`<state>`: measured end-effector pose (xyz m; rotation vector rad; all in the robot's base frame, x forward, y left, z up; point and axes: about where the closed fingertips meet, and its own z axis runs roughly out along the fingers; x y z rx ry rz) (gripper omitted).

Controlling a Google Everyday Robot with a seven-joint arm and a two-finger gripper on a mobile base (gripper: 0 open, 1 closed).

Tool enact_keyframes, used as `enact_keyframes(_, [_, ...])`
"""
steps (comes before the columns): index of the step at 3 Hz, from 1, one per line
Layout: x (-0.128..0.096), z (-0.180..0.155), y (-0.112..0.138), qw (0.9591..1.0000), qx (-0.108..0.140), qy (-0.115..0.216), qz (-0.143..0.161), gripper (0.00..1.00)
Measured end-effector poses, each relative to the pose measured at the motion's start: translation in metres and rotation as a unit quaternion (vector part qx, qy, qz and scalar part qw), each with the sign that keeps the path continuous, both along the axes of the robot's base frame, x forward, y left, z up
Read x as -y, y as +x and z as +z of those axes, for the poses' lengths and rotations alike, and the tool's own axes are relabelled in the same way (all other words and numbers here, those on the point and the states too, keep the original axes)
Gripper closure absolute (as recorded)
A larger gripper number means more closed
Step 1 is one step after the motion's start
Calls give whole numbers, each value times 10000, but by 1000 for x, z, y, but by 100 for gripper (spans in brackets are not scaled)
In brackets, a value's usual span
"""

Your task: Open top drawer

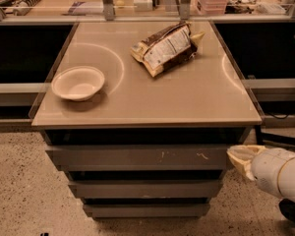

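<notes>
Tabletop (187, 102) over top drawer (137, 157); pincer (240, 160) beside.

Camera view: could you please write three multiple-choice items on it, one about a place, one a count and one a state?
1. The gripper is at which part of the top drawer?
A. right end
B. left end
C. middle
2. How many grey drawer fronts show?
A. two
B. three
C. five
3. How does the bowl stand?
A. upside down
B. on its side
C. upright

Answers:
1 A, it sits by the front's right edge.
2 B, three stacked fronts show.
3 C, its hollow faces up.
</notes>
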<state>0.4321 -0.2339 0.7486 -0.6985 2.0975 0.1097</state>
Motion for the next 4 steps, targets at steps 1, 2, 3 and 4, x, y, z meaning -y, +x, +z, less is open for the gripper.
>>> enact_keyframes(1, [-3, -18, 25, 9988, 282, 376, 145, 100])
enact_keyframes(2, [-7, -29, 52, 9960, 536, 683, 221, 100])
enact_keyframes(3, [-9, -37, 55, 9953, 526, 775, 244, 100])
enact_keyframes(4, [-10, -38, 56, 9950, 540, 816, 214, 100])
